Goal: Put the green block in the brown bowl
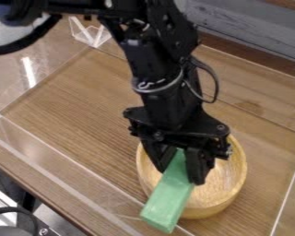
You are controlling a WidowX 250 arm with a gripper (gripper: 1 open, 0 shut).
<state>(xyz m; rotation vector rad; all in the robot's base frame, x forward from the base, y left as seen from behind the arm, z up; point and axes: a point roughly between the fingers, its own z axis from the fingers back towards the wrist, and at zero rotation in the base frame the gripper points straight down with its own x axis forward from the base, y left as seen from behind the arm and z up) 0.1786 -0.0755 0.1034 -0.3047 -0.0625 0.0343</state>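
My gripper [181,157] hangs over the brown bowl [230,189], its fingers [201,162] shut on the upper end of the green block [169,198]. The block slopes down toward the front left, its lower end sticking out past the bowl's near rim. The bowl is a shallow, light wooden dish at the lower middle of the wooden table; the black arm [157,64] hides its back part.
Clear acrylic walls [40,88] fence the wooden table on the left and front. A small clear stand [91,35] sits at the back left. A dark object [8,221] lies outside the front left corner.
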